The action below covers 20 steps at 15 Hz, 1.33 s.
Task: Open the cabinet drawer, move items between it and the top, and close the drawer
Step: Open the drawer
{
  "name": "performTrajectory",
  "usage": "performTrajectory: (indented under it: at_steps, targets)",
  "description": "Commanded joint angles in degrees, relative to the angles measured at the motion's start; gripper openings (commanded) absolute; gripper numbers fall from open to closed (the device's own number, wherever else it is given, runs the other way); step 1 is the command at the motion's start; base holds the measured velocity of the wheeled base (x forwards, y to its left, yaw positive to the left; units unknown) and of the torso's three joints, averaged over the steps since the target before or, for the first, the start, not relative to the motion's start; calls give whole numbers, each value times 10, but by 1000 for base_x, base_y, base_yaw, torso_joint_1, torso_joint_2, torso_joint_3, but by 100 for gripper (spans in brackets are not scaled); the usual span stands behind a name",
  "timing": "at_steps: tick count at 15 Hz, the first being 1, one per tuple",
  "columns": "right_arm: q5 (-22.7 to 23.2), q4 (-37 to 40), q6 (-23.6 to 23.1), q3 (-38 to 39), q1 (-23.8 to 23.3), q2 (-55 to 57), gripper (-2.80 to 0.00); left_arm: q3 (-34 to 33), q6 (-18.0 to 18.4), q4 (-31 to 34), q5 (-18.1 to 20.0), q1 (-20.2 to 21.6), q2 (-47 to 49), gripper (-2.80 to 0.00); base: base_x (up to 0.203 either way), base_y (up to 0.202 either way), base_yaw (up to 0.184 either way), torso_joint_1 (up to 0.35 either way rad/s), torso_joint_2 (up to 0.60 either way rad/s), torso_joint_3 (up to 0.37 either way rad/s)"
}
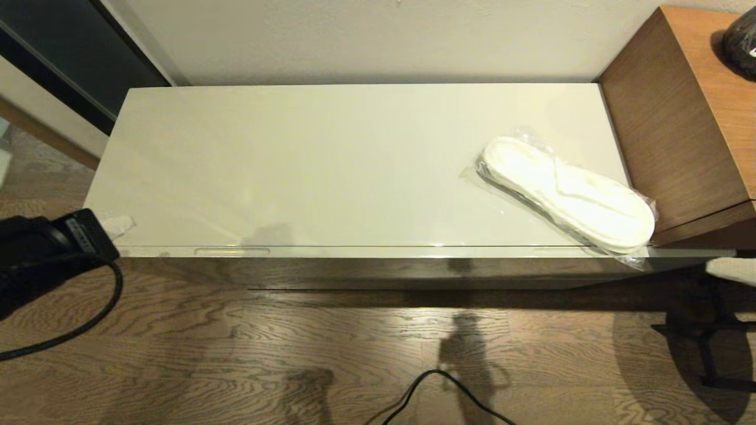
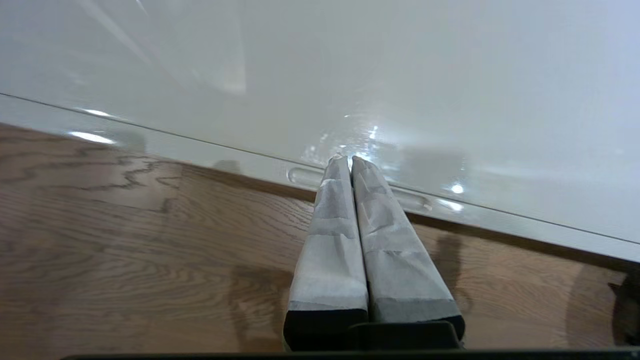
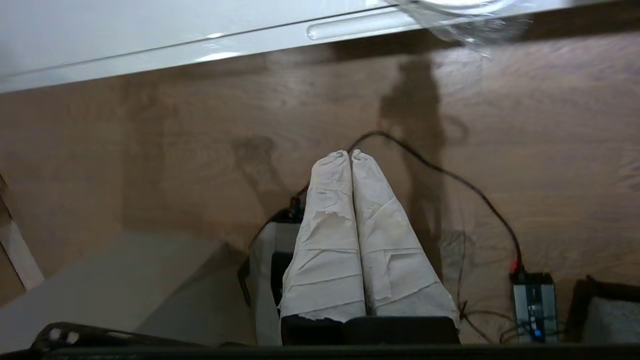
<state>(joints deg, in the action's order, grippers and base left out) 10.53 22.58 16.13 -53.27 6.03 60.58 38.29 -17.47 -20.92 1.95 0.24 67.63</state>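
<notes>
Floor: wood-grain floor before a low cabinet by a pale wall.
Left gripper: clenched and empty, at the top's front left corner, tips over a recessed handle of the closed drawer.
Slippers: bagged, lying on the top's right end, well apart from both grippers.
Right gripper: clenched, empty, over the floor short of the drawer front.

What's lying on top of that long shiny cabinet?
Only the slippers in clear plastic, near the right end of the top. The drawer is shut, its contents hidden.
</notes>
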Motion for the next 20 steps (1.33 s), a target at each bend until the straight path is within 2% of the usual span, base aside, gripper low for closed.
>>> performTrajectory:
  at_steps: [1,4,7,10,12,15,18,20]
  targets:
    - [-38,-75,14,16,52,145,-280,-43,-1,-110,3,0,106,-280,0,0,0,0,0,0]
    - [-130,-213,35,46,88,241,-280,-42,-1,-127,6,-2,147,-280,0,0,0,0,0,0]
    - [-164,-255,41,54,94,272,-280,-43,-2,-127,7,-16,155,-280,0,0,0,0,0,0]
    - [-190,-276,92,57,109,315,-280,-35,4,-128,5,-56,157,-280,0,0,0,0,0,0]
    - [-191,-278,93,58,109,315,-280,-34,3,-128,4,-61,160,-280,0,0,0,0,0,0]
    - [-206,-374,92,77,109,323,-280,-30,11,-128,4,-70,165,-280,0,0,0,0,0,0]
    - [-216,-374,88,60,109,315,-280,-31,20,-128,3,-70,167,-280,0,0,0,0,0,0]
    - [-232,-355,68,35,110,302,-280,-34,21,-128,4,-70,166,-280,0,0,0,0,0,0]
